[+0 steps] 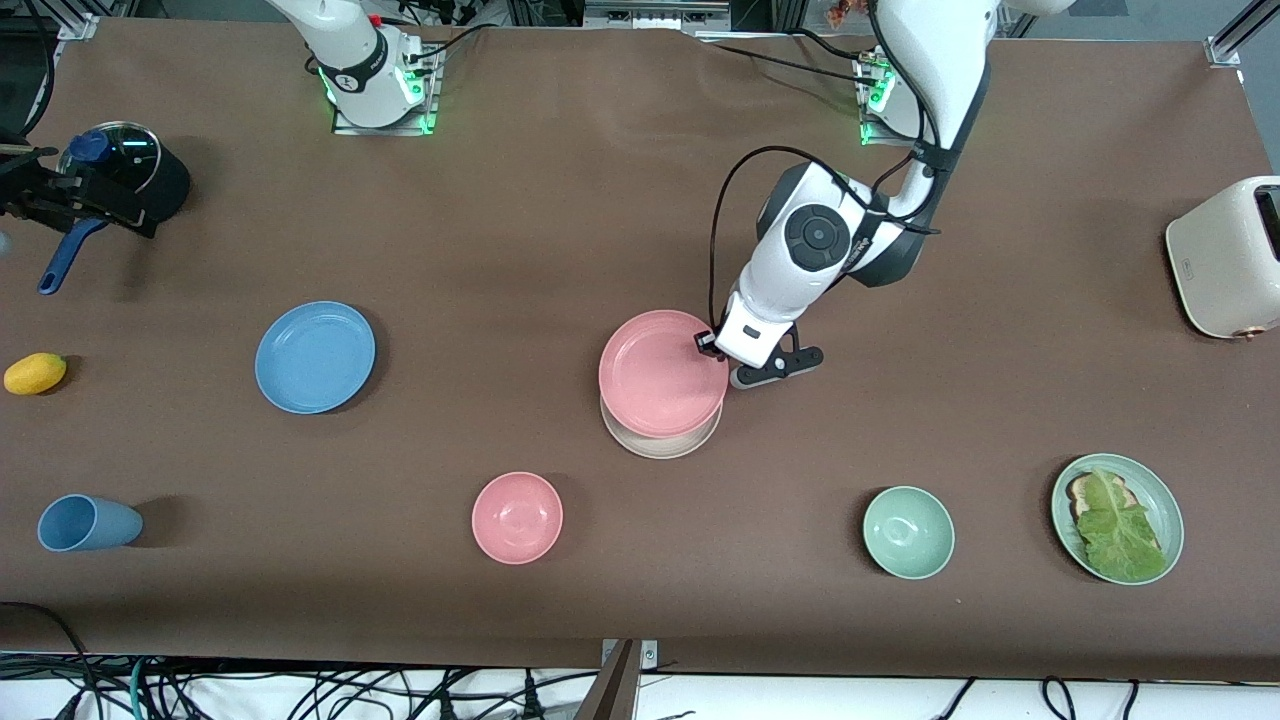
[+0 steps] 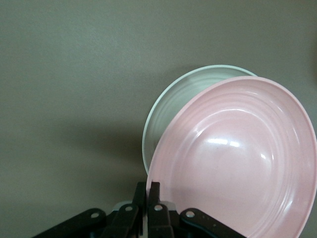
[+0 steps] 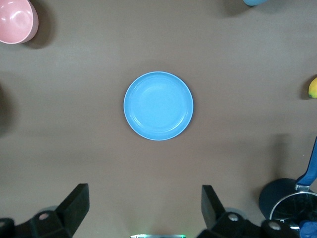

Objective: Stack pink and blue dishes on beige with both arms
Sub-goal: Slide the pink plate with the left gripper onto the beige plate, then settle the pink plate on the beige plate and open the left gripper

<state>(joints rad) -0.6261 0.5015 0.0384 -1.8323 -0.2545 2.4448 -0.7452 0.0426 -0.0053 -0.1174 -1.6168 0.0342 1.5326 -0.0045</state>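
Observation:
The pink plate (image 1: 660, 372) hangs just over the beige plate (image 1: 660, 442) at mid-table, shifted a little toward the robots' bases. My left gripper (image 1: 712, 345) is shut on the pink plate's rim on the side toward the left arm's end. The left wrist view shows its fingers (image 2: 150, 191) pinching the pink plate (image 2: 237, 158), with the beige plate (image 2: 183, 94) showing pale beneath. The blue plate (image 1: 315, 356) lies flat toward the right arm's end. My right gripper (image 3: 143, 198) is open, high over the table, looking down on the blue plate (image 3: 158, 105); it is at the left edge of the front view.
Along the table's near edge stand a blue cup (image 1: 88, 523), a pink bowl (image 1: 517, 517), a green bowl (image 1: 908, 532) and a pale green plate with lettuce (image 1: 1117, 517). A yellow fruit (image 1: 35, 373) and a black pot (image 1: 130, 175) sit at the right arm's end, a toaster (image 1: 1230, 257) at the left arm's.

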